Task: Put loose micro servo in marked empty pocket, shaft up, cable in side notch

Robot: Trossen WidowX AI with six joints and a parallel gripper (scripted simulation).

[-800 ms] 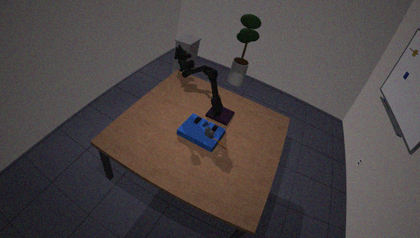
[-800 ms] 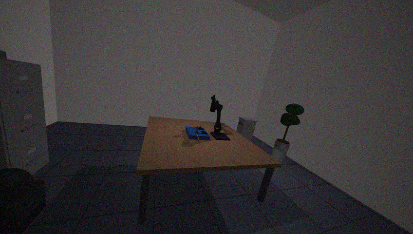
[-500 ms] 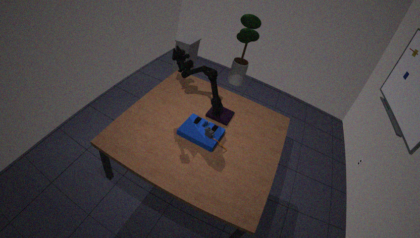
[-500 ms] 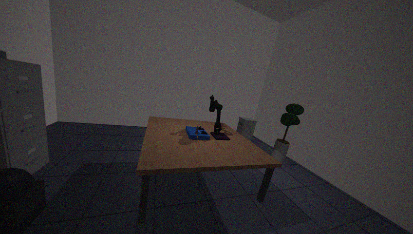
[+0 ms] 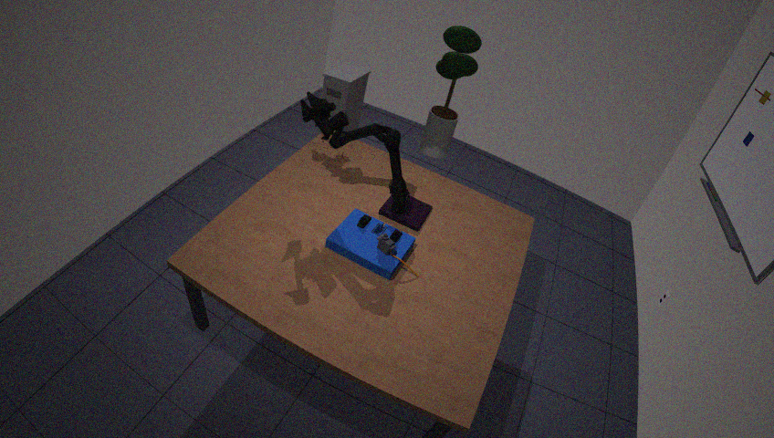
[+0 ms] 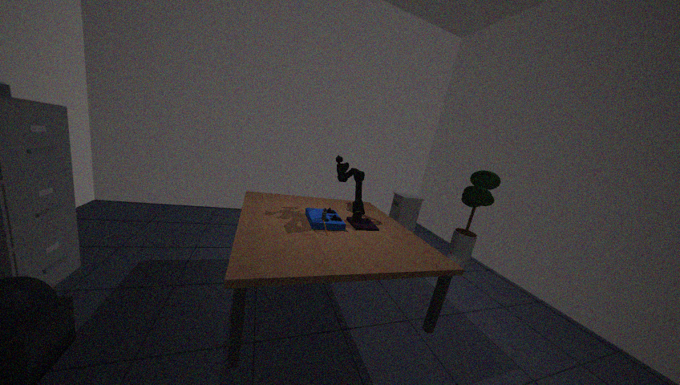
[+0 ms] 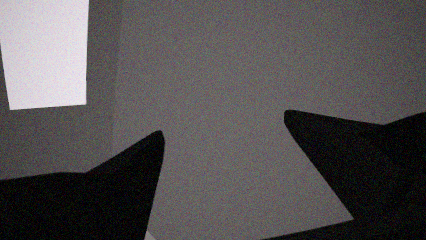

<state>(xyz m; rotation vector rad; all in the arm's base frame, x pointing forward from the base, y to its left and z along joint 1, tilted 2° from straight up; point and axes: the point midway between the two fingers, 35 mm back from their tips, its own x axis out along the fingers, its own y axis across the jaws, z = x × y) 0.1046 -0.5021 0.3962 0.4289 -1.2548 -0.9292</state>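
Observation:
The blue deck [image 5: 347,244] [image 6: 313,220] lies on the table. A small grey part [image 5: 386,245], which looks like the loose micro servo, is on the deck's right part. An orange cable [image 5: 406,265] runs from it over the deck's edge. It is too small and dark to tell whether it sits down in a pocket, how its ears lie, or which way its shaft points. The marked pocket cannot be made out for certain. My gripper [image 5: 307,104] [image 6: 338,158] [image 7: 223,122] is open and empty, raised high and far from the deck, facing a wall in the wrist view.
Two black parts [image 5: 363,221] [image 5: 396,235] and a small dark part [image 5: 379,228] are on the deck. My arm's dark base [image 5: 419,215] [image 6: 363,224] stands just behind the deck. The wooden table [image 5: 450,325] [image 6: 286,257] bears both. A potted plant [image 5: 441,129] stands beyond the table.

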